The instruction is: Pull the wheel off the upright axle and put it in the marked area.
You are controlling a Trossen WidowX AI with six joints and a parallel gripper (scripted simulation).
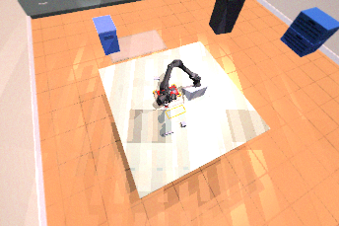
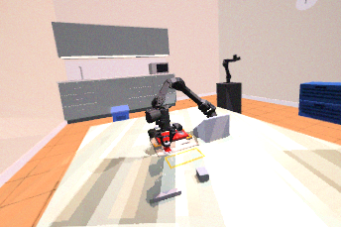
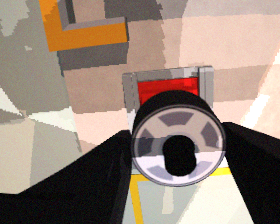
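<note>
I see the wheel (image 3: pixel 178 146): black tyre, grey spoked hub, dark centre hole, face-on to my wrist view, near the worktop's middle. Yellow-outlined marked area (image 3: pixel 194 212) lies just beside it, nothing inside.

Arm (image 2: pixel 183 92) bent low, end effector (image 3: pixel 178 153) clamped on the wheel (image 3: pixel 178 146).

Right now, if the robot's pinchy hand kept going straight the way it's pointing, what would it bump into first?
The gripper is already shut on the wheel, so nothing stands between them. Straight past the wheel it would probably meet the red-and-grey mount behind it, though the depth is hard to judge.
</note>
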